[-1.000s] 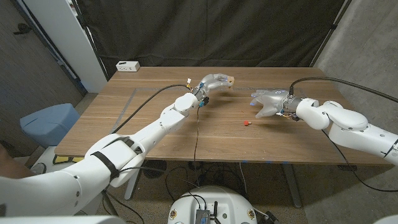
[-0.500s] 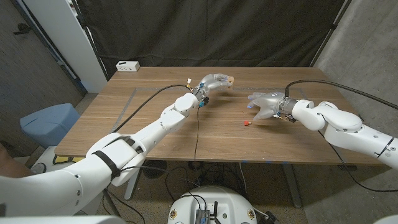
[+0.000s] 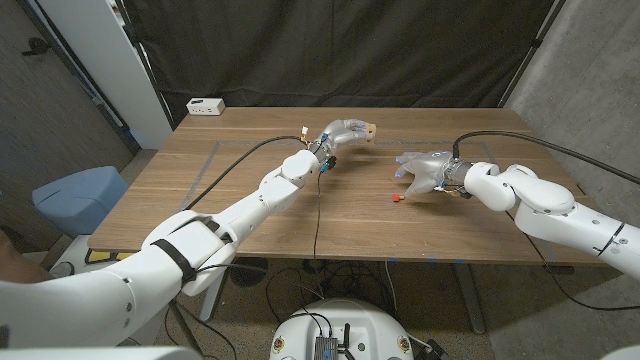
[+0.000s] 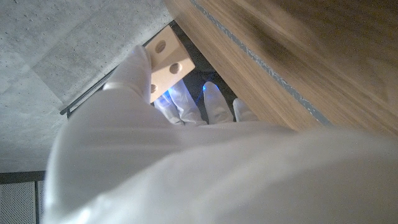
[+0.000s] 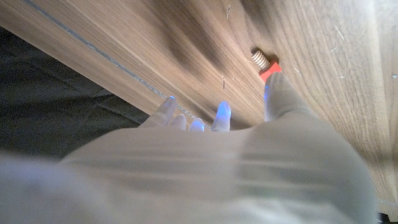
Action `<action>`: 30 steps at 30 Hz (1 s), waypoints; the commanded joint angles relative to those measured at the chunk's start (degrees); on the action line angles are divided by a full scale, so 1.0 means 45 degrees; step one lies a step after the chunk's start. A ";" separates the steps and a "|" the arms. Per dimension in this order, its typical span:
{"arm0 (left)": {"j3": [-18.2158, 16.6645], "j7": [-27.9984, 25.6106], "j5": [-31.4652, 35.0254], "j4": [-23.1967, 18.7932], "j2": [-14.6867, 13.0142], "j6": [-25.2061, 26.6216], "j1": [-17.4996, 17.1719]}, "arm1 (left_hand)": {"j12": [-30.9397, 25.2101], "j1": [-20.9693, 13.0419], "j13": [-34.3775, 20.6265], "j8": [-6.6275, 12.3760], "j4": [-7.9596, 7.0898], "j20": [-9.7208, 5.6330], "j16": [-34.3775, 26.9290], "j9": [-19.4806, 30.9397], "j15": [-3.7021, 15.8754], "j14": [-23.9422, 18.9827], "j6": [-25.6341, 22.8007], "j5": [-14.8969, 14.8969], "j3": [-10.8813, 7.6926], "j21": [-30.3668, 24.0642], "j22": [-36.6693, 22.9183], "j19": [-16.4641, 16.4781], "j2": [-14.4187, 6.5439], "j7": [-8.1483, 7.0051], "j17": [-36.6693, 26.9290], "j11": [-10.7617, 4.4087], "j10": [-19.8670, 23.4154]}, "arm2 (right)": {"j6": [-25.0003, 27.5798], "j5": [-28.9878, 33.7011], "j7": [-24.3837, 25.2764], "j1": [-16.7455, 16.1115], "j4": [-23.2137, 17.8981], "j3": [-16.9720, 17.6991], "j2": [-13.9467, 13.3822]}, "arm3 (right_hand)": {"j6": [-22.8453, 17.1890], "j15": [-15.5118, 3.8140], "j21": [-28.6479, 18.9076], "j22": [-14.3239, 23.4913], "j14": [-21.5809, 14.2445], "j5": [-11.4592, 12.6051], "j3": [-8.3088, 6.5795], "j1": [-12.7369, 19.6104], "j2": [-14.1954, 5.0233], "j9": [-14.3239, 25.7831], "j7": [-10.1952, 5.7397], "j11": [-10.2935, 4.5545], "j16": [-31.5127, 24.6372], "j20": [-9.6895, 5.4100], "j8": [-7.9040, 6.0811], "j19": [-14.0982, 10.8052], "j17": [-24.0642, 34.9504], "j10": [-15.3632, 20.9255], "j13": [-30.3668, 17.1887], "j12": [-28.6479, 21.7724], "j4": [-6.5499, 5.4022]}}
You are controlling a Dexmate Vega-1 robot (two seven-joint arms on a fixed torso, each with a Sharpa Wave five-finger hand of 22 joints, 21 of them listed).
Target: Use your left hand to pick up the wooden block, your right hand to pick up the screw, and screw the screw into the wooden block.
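The screw (image 3: 397, 197), red-headed, lies on the table (image 3: 260, 215) just below the right hand (image 3: 425, 168), whose fingers are spread and hold nothing. Over the last second this hand has slid closer to the screw; in the right wrist view one fingertip (image 5: 273, 87) seems almost at the red head, though the angle is poor. A pickup looks imminent. Well off to that hand's left, the left hand (image 3: 345, 132) holds the wooden block (image 3: 370, 128) raised, unchanged.
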State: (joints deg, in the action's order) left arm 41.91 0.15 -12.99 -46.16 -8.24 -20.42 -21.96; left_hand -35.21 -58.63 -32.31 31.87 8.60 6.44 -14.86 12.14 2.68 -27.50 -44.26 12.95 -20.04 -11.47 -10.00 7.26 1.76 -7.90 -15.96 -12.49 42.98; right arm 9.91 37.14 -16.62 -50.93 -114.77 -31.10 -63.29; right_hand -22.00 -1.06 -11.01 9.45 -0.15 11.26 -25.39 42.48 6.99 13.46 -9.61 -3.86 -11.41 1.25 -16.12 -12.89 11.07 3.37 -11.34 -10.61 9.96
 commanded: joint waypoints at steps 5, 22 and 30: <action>0.0105 0.0088 0.0079 0.0599 0.0219 -0.0288 0.0255 | -0.0009 -0.0060 -0.0045 0.0779 -0.0011 0.0064 0.0012 0.0085 0.1455 0.0060 -0.0348 0.0107 0.0047 0.0033 -0.0049 -0.0019 -0.0324 -0.0019 -0.0016 -0.0033 0.0126 | 0.0744 0.0449 -0.0427 -0.0120 -0.0366 -0.0262 0.0319 | -0.0046 0.0084 0.0041 0.0075 0.0037 0.0038 0.0019 -0.0015 0.0107 0.0109 0.0160 0.0123 -0.0015 0.0122 -0.0153 -0.0001 0.0086 -0.0078 -0.0039 -0.0019 -0.0092; 0.0109 0.0161 0.0007 0.0965 0.0363 -0.0399 0.0358 | 0.0057 -0.0056 -0.0013 0.0844 -0.0002 -0.0004 0.0043 0.0069 0.1490 0.0033 -0.0468 0.0092 0.0121 0.0030 -0.0050 -0.0017 -0.0275 -0.0075 0.0033 -0.0033 0.0198 | 0.1256 0.0823 -0.0276 -0.0235 -0.0318 -0.0581 0.0688 | -0.0004 0.0095 0.0029 0.0079 0.0052 0.0024 0.0054 -0.0135 0.0189 0.0216 0.0275 0.0229 -0.0040 0.0081 -0.0253 -0.0007 0.0116 -0.0099 -0.0052 -0.0045 -0.0144; 0.0133 0.0201 0.0008 0.1047 0.0401 -0.0415 0.0399 | 0.0068 -0.0082 -0.0010 0.0862 0.0019 -0.0019 0.0075 0.0062 0.1512 0.0020 -0.0496 0.0087 0.0115 0.0032 -0.0050 -0.0025 -0.0251 -0.0101 0.0071 -0.0036 0.0246 | 0.1272 0.1203 -0.0300 -0.0139 -0.0238 -0.0819 0.0787 | -0.0173 0.0088 0.0022 0.0080 0.0023 0.0032 0.0028 -0.0122 0.0187 0.0275 0.0314 0.0237 -0.0064 0.0054 -0.0388 -0.0020 0.0129 -0.0054 -0.0058 -0.0075 -0.0141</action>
State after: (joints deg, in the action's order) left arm 42.37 0.83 -12.89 -42.09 -6.72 -22.07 -20.43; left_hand -34.57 -58.64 -32.26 31.86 8.74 6.44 -14.57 12.13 2.68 -27.51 -44.26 13.15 -19.58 -11.47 -10.00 7.26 1.76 -7.90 -15.69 -12.51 43.38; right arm 15.09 40.89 -18.07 -51.89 -116.34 -33.60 -60.53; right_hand -22.31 -0.71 -11.02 9.75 0.22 11.26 -25.14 42.08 7.38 14.53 -8.49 -3.24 -11.41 1.54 -17.43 -12.59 11.34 2.76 -11.33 -10.61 9.71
